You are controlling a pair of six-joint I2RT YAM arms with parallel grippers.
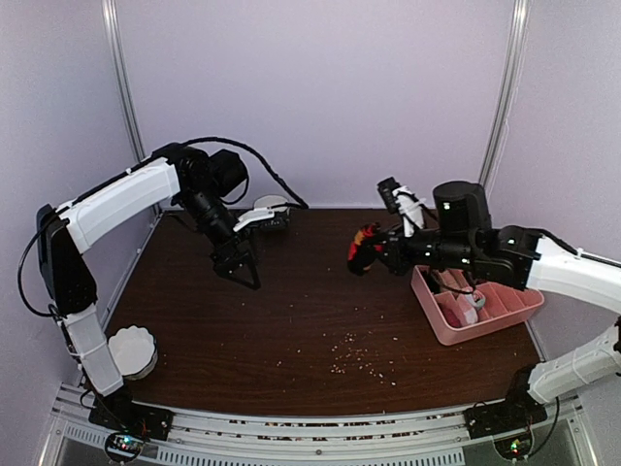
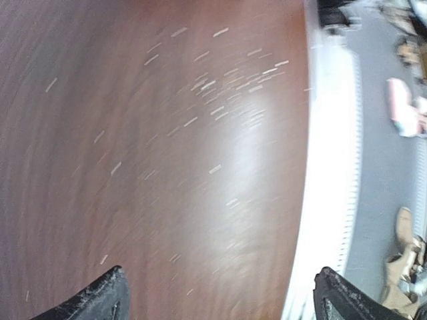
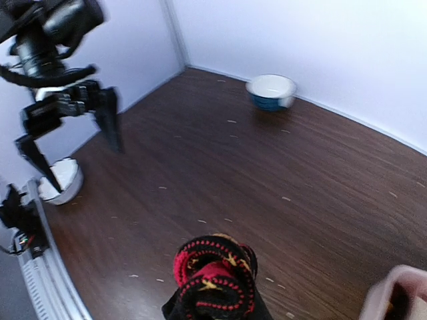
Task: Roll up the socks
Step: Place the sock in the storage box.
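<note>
A: Where are the socks at this moment?

B: Off the surface, gathered into one tight bundle at the tip of the right end effector, which is clamped on it; the bundle hangs over the right half of the surface, just left of the pink tray.

A: Which way does the bundle point?

B: In the top view it is a short lump; its longer side runs from upper right to lower left, and it sticks out of the end effector toward the left arm's side. In the right wrist view the coiled end faces the camera, so the spiral of black fabric with red and orange marks shows end-on; I cannot tell the second sock apart inside it.

A: And the fingers around it?

B: Hidden under the fabric in the wrist view; the bundle covers them.

A: The left end effector?

B: Spread wide with nothing between its jaws; it hangs above the rear left part of the surface, tips angled downward, well apart from the socks. Its own camera is blurred; only the two dark fingertips show at the lower corners, over bare brown wood and streaked crumbs.

A: Anything else nearby?

B: A white bowl near the back wall; a ribbed white dish at the near left.
</note>
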